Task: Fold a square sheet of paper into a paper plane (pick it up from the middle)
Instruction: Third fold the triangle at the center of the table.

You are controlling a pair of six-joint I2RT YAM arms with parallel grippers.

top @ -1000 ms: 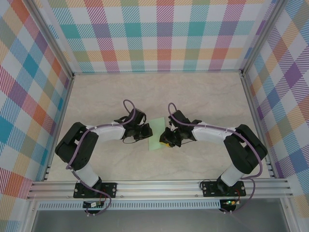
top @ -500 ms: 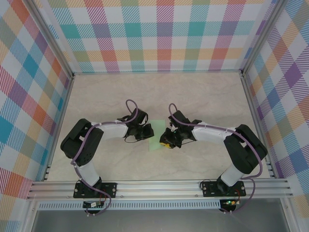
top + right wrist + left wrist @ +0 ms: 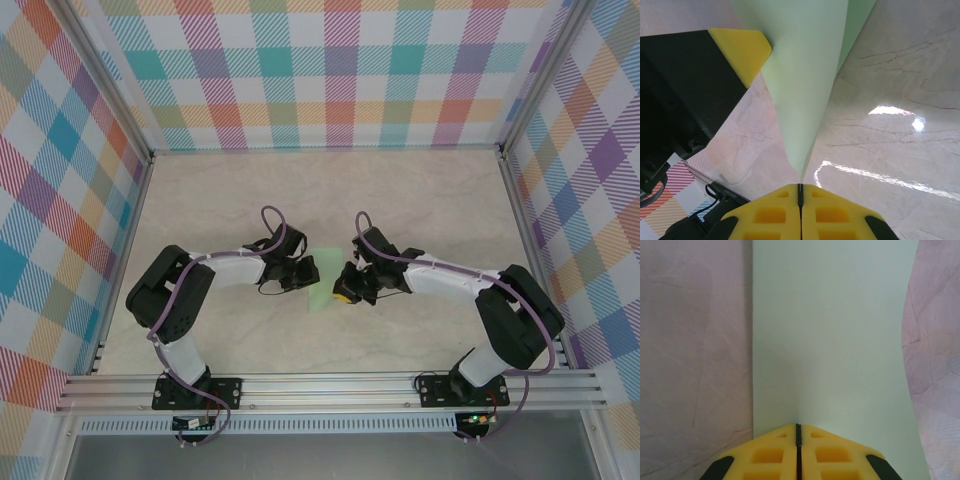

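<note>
The square sheet of paper (image 3: 322, 282) is pale mint green and lies between the two grippers on the table's middle, lifted only at the right gripper. My left gripper (image 3: 306, 272) is shut on its left edge. In the left wrist view the sheet (image 3: 835, 330) runs smooth and flat away from the closed left gripper (image 3: 798, 426). My right gripper (image 3: 344, 291) is shut on the sheet's right side. In the right wrist view the sheet (image 3: 800, 75) narrows to a point inside the closed right gripper (image 3: 800, 186), and a yellow fingertip (image 3: 742, 50) of the left gripper touches its far edge. A paper plane is out of view.
The marble-look tabletop (image 3: 420, 200) is ringed by checked walls (image 3: 330, 70) at the back and on both sides. An aluminium rail (image 3: 330, 388) carrying both arm bases runs along the near edge. Both arms bend inward toward the middle.
The right gripper's jaws have closed onto the sheet and its arm has shifted slightly right. The left elbow swung a little right early on. The sheet looks narrower from above.
</note>
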